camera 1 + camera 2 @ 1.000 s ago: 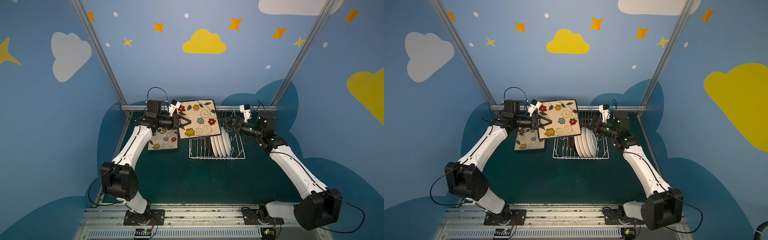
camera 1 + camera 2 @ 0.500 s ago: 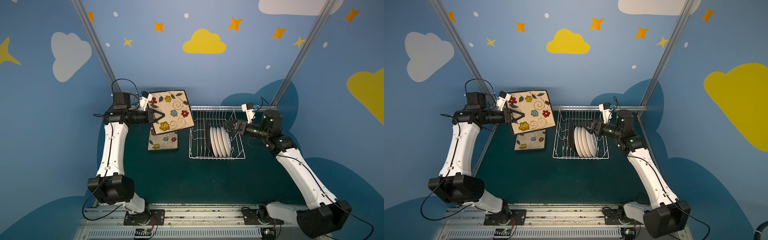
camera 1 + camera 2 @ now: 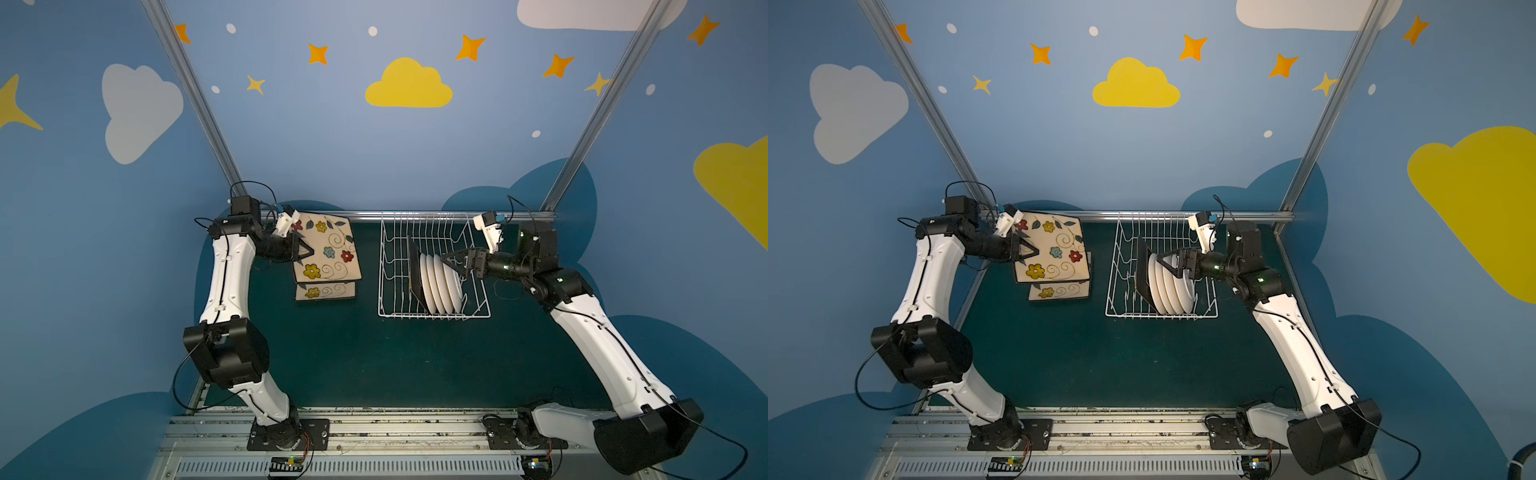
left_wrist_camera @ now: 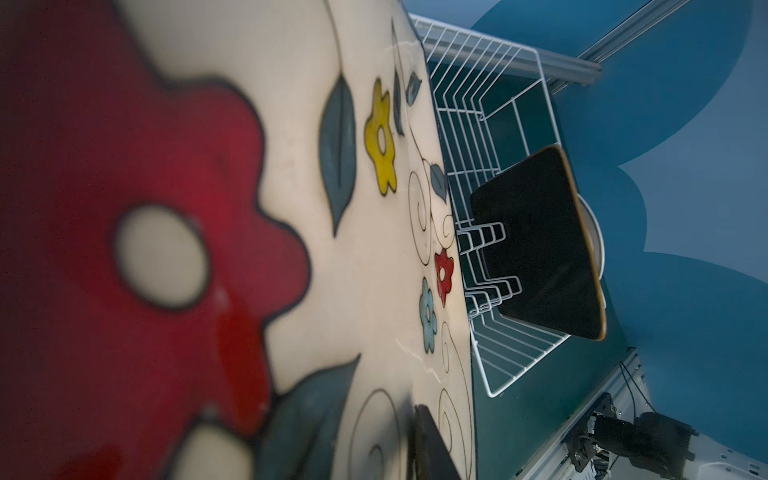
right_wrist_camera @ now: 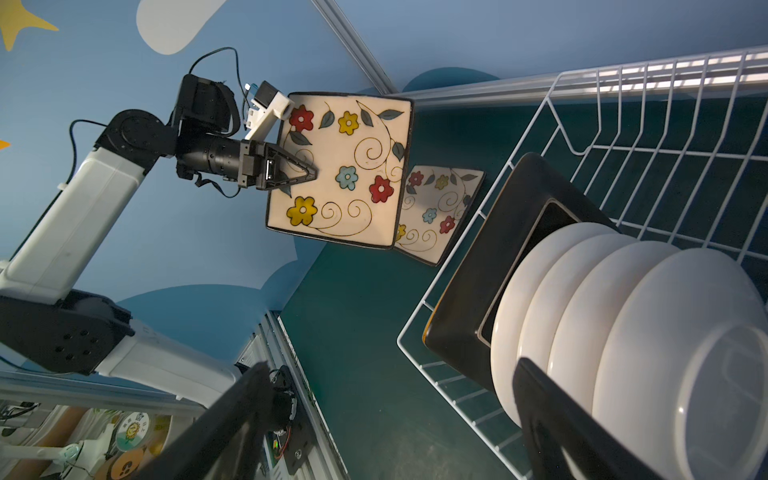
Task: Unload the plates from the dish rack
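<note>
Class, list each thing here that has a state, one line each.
left gripper, shut on floral plate
floral plate, held aloft, face up
table plate, lying flat, face up
right gripper, open, holding nothing
dish rack, partly loaded
black-backed plate, upright in rack
round white plates, four, upright in rack

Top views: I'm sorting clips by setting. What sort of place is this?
Probably a robot lab booth, not a kitchen: blue walls painted with clouds and stars, aluminium frame posts, and two arms bolted to a rail before a dish rack.
</note>
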Motion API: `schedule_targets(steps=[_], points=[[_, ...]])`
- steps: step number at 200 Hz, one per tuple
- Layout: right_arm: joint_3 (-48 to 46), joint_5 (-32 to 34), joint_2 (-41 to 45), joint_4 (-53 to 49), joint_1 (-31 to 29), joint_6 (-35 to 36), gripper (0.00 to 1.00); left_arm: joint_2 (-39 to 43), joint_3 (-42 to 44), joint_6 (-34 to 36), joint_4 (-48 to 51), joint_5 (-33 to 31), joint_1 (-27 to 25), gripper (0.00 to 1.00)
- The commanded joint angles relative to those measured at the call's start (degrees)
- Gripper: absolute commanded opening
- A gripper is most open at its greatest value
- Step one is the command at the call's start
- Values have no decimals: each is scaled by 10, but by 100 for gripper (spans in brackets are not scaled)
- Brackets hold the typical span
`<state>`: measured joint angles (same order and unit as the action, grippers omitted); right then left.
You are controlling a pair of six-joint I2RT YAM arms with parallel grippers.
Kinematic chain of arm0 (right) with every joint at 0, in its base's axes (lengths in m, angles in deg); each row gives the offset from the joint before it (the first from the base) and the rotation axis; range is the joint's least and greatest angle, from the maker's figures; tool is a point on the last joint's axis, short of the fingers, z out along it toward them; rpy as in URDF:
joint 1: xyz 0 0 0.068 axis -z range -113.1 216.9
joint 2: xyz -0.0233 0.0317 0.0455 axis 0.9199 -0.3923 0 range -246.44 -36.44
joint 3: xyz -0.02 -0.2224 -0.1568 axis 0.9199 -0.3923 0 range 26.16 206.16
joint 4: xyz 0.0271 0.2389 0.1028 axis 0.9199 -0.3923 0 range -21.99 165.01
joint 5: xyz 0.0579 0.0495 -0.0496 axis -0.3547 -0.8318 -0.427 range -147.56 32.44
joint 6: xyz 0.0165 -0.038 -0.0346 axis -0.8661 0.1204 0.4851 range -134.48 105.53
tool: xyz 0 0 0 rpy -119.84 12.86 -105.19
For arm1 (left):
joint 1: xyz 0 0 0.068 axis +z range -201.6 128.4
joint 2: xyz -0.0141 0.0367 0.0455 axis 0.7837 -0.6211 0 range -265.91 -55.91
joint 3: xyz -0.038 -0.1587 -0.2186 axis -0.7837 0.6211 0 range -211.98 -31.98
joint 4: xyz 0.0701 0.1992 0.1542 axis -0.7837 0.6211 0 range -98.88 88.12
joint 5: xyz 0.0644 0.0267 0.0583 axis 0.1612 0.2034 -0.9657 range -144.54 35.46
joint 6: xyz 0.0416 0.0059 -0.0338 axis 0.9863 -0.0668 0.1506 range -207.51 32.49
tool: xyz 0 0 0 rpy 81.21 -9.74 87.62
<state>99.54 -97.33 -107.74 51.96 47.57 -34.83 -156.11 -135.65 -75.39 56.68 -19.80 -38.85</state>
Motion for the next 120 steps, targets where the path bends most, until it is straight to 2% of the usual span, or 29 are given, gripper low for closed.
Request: schedule_targets(steps=[1, 76, 120], points=[[21, 7, -11, -18, -7, 20, 90, -11, -19, 35, -28, 62, 3, 3], [31, 1, -33, -31, -36, 66, 90, -169, -114, 62, 27, 35, 7, 3], [40, 41, -41, -47, -60, 102, 90, -234, -147, 68, 19, 43, 9, 3]])
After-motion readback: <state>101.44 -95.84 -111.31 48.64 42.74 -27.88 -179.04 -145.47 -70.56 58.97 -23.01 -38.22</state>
